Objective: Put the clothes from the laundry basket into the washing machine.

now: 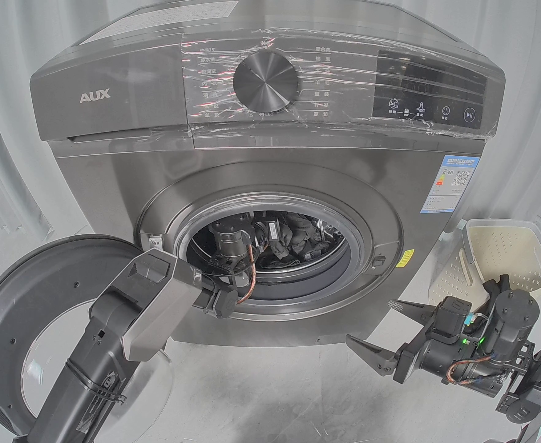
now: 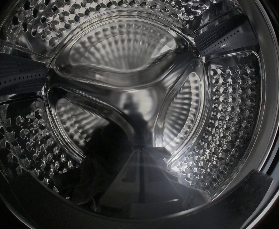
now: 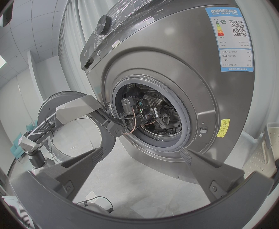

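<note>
Nearest, the right hand (image 1: 369, 322) is held above the floor, before the grey metal front-loading washing machine (image 1: 122, 179), with its two dark fingers spread well apart. Behind it, a cream perforated plastic laundry basket (image 1: 516, 247) is stood beside the machine's right side. The round dark door (image 1: 12, 315) is swung open to the left. The left hand (image 1: 276, 234) is placed through the opening into the shiny steel drum (image 2: 228, 105); its fingers are together. Dark crumpled clothes (image 2: 95, 175) are seen lying at the drum's bottom.
</note>
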Tool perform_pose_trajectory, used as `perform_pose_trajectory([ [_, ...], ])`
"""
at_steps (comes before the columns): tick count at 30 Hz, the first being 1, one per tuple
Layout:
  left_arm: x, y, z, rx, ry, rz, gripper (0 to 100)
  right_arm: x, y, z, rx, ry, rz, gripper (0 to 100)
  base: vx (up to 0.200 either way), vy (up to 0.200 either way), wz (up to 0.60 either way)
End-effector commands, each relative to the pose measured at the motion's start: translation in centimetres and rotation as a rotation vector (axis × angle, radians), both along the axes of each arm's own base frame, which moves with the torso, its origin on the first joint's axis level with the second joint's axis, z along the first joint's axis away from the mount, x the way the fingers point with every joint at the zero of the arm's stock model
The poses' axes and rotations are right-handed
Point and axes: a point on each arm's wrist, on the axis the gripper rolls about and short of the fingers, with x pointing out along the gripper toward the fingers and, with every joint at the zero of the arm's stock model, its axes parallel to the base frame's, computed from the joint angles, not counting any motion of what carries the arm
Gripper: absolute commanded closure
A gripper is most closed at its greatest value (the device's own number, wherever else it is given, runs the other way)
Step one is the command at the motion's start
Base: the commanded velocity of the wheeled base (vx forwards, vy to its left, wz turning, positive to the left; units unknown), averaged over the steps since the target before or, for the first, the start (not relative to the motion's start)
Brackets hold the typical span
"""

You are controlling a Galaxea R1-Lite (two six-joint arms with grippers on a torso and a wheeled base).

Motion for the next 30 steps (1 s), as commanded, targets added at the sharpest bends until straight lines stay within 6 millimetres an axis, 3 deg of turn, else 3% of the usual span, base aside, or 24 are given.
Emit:
perform_pose_trajectory([
  [1,0.2,0.3,-0.3,0.001,0.003,0.006,100,0.0,0.0,0.0,0.0,0.0,0.001,0,0.0,0.0,0.0],
  [9,0.2,0.3,-0.3,0.006,0.008,0.006,100,0.0,0.0,0.0,0.0,0.0,0.001,0,0.0,0.0,0.0],
  [10,0.2,0.3,-0.2,0.006,0.008,0.006,0,0.0,0.0,0.0,0.0,0.0,0.001,0,0.0,0.0,0.0],
  [20,-1.2,-1.3,-0.9,0.001,0.049,-0.034,0,0.0,0.0,0.0,0.0,0.0,0.0,0,0.0,0.0,0.0],
  [24,-3.0,-2.5,-0.9,0.023,0.088,-0.07,0,0.0,0.0,0.0,0.001,-0.001,0.0,0,0.0,0.0,0.0],
  [26,-5.3,-3.5,-1.0,0.055,0.134,-0.109,0,0.0,0.0,0.1,0.002,-0.003,0.0,0,0.0,0.0,0.0],
  [30,-7.7,-4.1,-0.7,0.083,0.172,-0.144,0,0.0,0.0,0.1,0.002,-0.003,0.0,0,0.0,0.0,0.0],
])
